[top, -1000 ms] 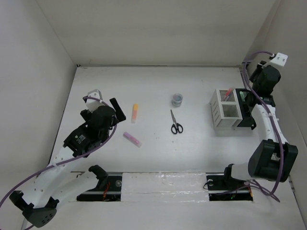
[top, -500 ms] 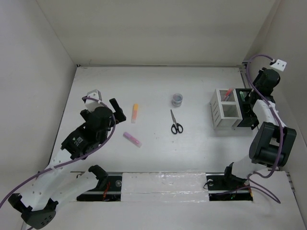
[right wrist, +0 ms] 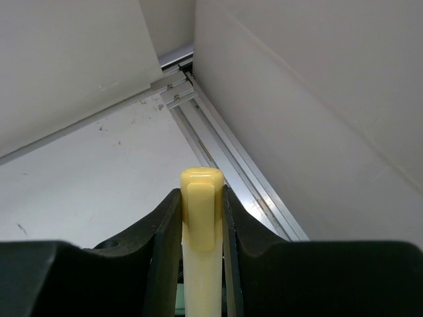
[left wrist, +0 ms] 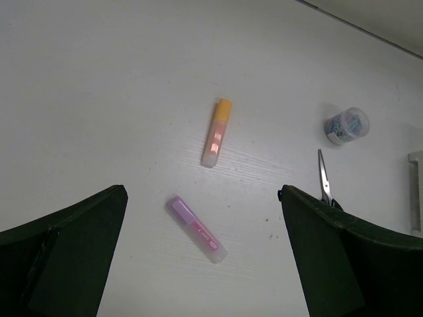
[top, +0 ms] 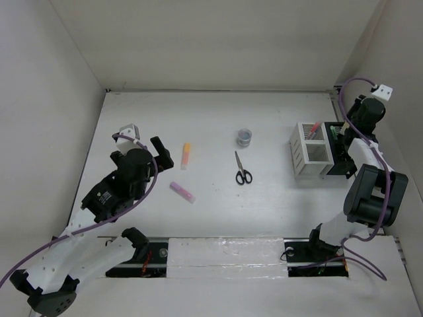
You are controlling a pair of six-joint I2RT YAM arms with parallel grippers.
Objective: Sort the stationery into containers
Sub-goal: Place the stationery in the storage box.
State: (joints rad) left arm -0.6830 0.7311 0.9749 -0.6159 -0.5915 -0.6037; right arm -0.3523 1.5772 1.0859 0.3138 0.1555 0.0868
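Observation:
An orange highlighter (top: 186, 156) (left wrist: 217, 132) and a purple highlighter (top: 183, 192) (left wrist: 195, 228) lie on the table left of centre. My left gripper (top: 162, 153) (left wrist: 200, 195) hangs open above them, holding nothing. Black-handled scissors (top: 242, 169) (left wrist: 323, 179) and a small clear jar (top: 244, 137) (left wrist: 346, 125) lie mid-table. A white mesh container (top: 308, 153) with an orange-red pen (top: 316, 127) stands at the right, a black container (top: 338, 157) beside it. Over the black one, my right gripper (top: 346, 131) (right wrist: 201, 198) is shut on a yellow highlighter (right wrist: 201, 231), held upright.
White walls enclose the table on the left, back and right. The right arm stands close to the back right corner, where a metal rail (right wrist: 218, 142) runs along the wall. Both arm bases sit at the near edge.
The right arm's elbow has swung up and back while its gripper stays over the black container with the yellow highlighter. The left arm has shifted only slightly.

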